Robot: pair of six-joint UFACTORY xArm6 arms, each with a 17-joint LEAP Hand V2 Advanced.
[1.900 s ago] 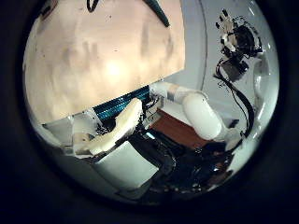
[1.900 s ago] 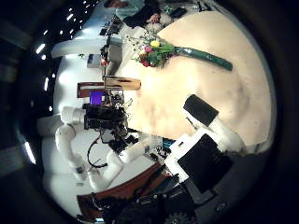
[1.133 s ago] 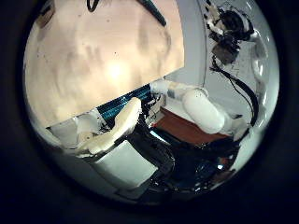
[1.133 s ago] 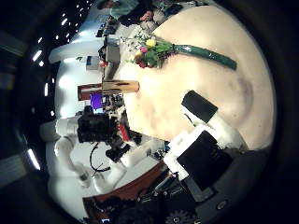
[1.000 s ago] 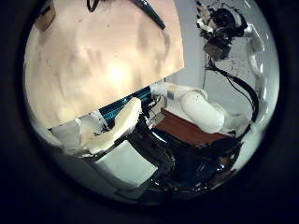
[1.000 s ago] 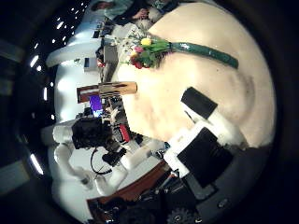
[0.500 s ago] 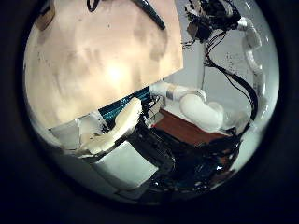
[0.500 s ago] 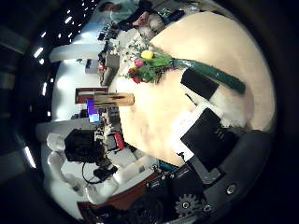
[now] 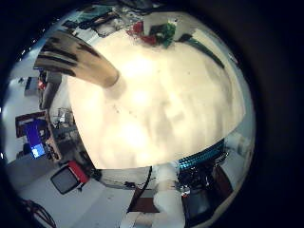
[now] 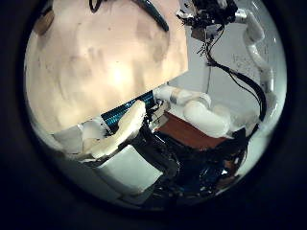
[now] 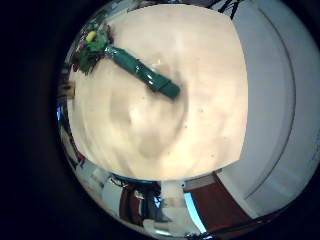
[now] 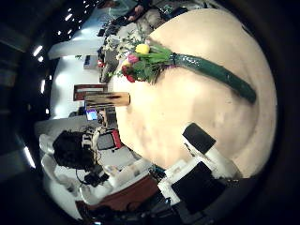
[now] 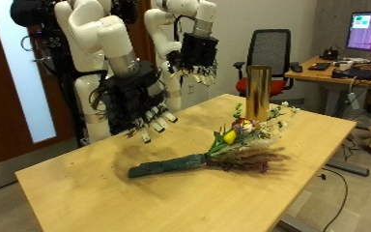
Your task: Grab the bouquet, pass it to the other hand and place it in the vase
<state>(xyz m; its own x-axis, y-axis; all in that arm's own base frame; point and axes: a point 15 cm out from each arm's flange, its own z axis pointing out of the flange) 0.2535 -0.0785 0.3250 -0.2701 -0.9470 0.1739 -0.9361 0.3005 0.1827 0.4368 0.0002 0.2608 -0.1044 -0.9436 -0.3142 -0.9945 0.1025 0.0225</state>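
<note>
The bouquet (image 13: 217,150) lies flat on the wooden table (image 13: 83,188), its green-wrapped stem pointing at my right hand and its red and yellow flowers towards the vase. The tall golden-brown vase (image 13: 258,92) stands upright at the far table edge. My right hand (image 13: 141,101) hangs open above the table, short of the stem end. Farther back my left hand (image 13: 196,53) hovers open, higher up, beside the vase. The right palm views show the bouquet (image 11: 135,68) (image 12: 187,64) on the tabletop below. The left little finger side palm view shows the vase (image 9: 81,62) and the bouquet (image 9: 157,30).
A black office chair (image 13: 273,53) and a desk with a monitor (image 13: 370,29) stand behind the table. The table's front edge runs well below the bouquet. Bare tabletop lies under my right hand.
The right palm view has shifted and the bouquet now looks larger in it, so the right hand has moved nearer. In the left thumb view the right arm has swung in towards the table.
</note>
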